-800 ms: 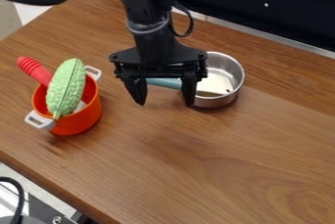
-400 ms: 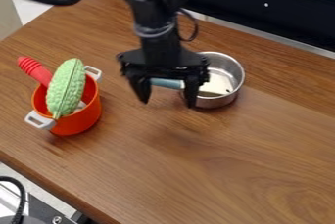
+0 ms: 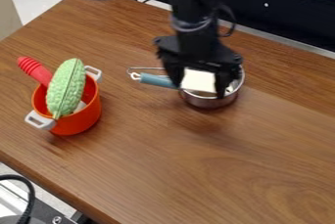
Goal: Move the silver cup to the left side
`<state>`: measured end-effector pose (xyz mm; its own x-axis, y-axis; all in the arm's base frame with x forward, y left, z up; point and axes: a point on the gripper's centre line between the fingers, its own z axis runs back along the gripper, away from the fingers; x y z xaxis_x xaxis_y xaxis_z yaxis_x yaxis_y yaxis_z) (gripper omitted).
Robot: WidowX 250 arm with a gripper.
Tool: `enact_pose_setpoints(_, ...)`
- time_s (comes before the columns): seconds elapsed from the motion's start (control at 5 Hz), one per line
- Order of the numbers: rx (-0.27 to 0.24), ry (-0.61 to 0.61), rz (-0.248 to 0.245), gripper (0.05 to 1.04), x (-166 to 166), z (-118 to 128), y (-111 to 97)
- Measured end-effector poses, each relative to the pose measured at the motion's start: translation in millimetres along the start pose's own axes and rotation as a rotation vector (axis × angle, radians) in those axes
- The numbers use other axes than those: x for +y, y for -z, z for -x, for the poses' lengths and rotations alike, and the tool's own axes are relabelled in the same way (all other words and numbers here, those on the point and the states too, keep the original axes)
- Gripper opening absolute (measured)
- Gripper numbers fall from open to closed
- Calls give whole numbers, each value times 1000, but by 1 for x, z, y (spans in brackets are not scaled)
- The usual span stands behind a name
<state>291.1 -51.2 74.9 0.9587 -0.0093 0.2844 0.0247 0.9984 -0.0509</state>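
Silver cup (image 3: 209, 102) stands upright on the counter (image 3: 242, 169) beneath the wide-spread claw (image 3: 200, 91), likely rigid, light and slightly slippery, best pinched by its thin wall at the rim, clear of the blue handle (image 3: 157, 80).

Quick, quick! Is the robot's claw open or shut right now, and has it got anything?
Claw: open, fingers spread apart at the silver cup; it doesn't look like it's gripping anything.
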Motion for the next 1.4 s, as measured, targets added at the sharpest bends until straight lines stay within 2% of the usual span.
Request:
enact_pose_setpoints(0.2, 22, 154, 22, 988, -13, -21, 17)
enact_pose_setpoints(0.4, 38, 258, 61, 987, -22, -37, 34)
enact_pose_setpoints(0.6, 59, 257, 14, 988, -18, -41, 53)
enact_pose_setpoints(0.8, 96, 233, 2, 987, -17, -42, 67)
enact_pose_setpoints(1.0, 135, 204, 26, 987, -16, -40, 71)
enact_pose_setpoints(1.2, 160, 182, 50, 944, -17, -38, 78)
enact_pose_setpoints(1.4, 151, 186, 60, 685, -18, -39, 80)
